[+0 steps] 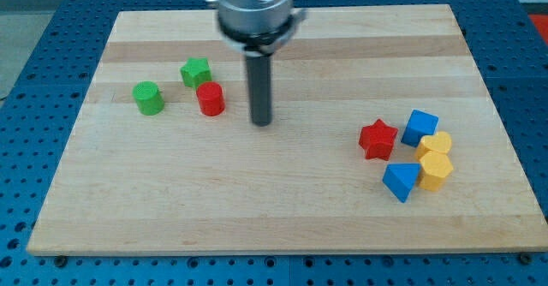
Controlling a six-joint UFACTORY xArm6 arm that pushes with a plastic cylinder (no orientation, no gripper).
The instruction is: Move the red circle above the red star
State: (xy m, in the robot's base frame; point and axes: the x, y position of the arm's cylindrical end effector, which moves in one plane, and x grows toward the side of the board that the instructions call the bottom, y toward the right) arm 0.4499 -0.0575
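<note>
The red circle (pixel 211 98) is a short red cylinder on the wooden board (pixel 282 200), left of centre. The red star (pixel 378 139) lies far off to the view's right, at the left edge of a cluster of blocks. My tip (pixel 261 122) rests on the board just to the right of the red circle, a small gap apart from it. The dark rod rises from the tip to the grey arm end at the view's top.
A green star-like block (pixel 195 72) touches the red circle's upper left. A green cylinder (pixel 148 98) sits further left. Next to the red star are a blue cube (pixel 419 127), two yellow blocks (pixel 436 145) (pixel 435 170) and a blue triangle (pixel 401 181).
</note>
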